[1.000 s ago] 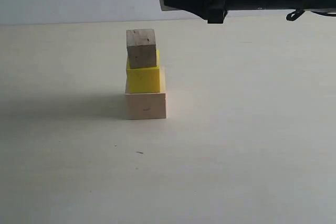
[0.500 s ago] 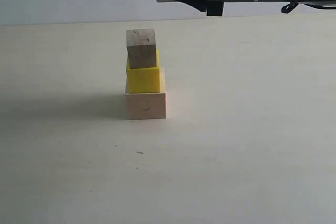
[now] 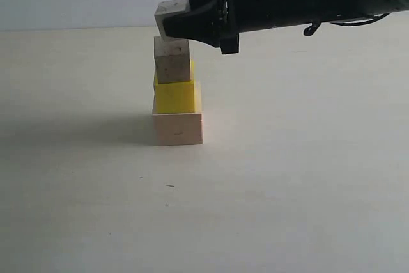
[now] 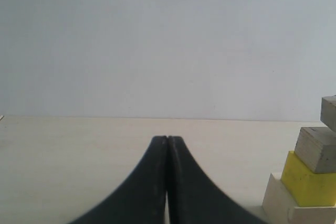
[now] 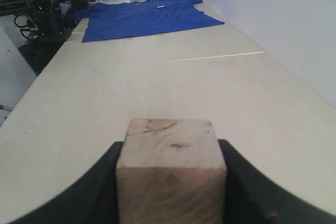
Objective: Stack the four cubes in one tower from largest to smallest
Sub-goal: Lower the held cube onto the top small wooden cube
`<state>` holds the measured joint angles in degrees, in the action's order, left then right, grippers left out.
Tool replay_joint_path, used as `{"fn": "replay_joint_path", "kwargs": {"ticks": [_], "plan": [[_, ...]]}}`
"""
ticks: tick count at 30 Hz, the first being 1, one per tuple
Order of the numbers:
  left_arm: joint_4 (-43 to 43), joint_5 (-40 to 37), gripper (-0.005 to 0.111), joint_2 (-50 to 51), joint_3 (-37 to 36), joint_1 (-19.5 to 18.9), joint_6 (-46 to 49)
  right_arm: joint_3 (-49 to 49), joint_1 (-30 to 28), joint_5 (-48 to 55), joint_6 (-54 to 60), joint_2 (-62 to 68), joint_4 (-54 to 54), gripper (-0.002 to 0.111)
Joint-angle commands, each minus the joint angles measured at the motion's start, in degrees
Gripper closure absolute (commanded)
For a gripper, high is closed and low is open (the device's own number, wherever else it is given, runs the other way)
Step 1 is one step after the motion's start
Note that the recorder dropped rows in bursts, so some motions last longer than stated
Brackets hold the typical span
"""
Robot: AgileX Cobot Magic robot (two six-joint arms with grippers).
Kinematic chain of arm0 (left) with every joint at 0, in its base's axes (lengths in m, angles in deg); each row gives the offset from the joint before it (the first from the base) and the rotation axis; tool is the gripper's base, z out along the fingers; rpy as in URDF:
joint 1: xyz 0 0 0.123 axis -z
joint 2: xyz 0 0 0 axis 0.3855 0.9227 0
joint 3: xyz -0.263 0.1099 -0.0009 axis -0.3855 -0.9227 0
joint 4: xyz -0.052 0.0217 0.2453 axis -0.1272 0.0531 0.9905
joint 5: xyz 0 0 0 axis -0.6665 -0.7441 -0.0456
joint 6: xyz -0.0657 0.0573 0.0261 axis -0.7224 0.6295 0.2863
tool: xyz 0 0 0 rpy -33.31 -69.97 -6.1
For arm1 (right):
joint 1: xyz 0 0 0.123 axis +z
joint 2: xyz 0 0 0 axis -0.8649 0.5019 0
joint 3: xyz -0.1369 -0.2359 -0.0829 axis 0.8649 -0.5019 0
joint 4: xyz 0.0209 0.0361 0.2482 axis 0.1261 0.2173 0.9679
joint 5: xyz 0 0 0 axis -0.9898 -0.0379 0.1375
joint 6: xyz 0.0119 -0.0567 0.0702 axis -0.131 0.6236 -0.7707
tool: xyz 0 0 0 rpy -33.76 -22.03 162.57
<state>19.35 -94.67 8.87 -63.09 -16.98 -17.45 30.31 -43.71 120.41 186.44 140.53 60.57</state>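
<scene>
Pale table (image 3: pixel 287 177) carries a stack: large pale cube (image 3: pixel 177 128), yellow cube (image 3: pixel 176 96), brownish cube (image 3: pixel 172 61). The right gripper (image 3: pixel 185 22) has its jaws clamped on the smallest cube (image 3: pixel 169 11) directly over the stack, perhaps touching it. The left gripper (image 4: pixel 167 145) sits beside the stack with its jaws pressed together. A blue cloth (image 5: pixel 147 18) lies well apart.

1. Large cube (image 3: pixel 177 129): pale wood, smooth, matt.
2. Yellow cube (image 3: pixel 174 96): even colour, plastic-looking, matt.
3. Brown cube (image 3: pixel 172 63): duller wood, rough-looking.
4. Top cube (image 5: pixel 170 174): pale wood, visible grain, dark flecks.
5. Table (image 3: pixel 287 171): pale, smooth, matt.
6. Right gripper (image 3: pixel 171 18): black, matt.
7. Cloth (image 5: pixel 147 19), upper left: blue fabric.
</scene>
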Motion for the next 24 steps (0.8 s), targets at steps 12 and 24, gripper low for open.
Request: {"fn": "replay_joint_path", "kwargs": {"ticks": [12,24], "plan": [[-0.5,0.6,0.107,-0.4,-0.2,0.2,0.0,3.2,1.1,0.7,1.2,1.0,0.3,0.108],[-0.5,0.6,0.107,-0.4,-0.2,0.2,0.0,3.2,1.1,0.7,1.2,2.7,0.3,0.108]]}}
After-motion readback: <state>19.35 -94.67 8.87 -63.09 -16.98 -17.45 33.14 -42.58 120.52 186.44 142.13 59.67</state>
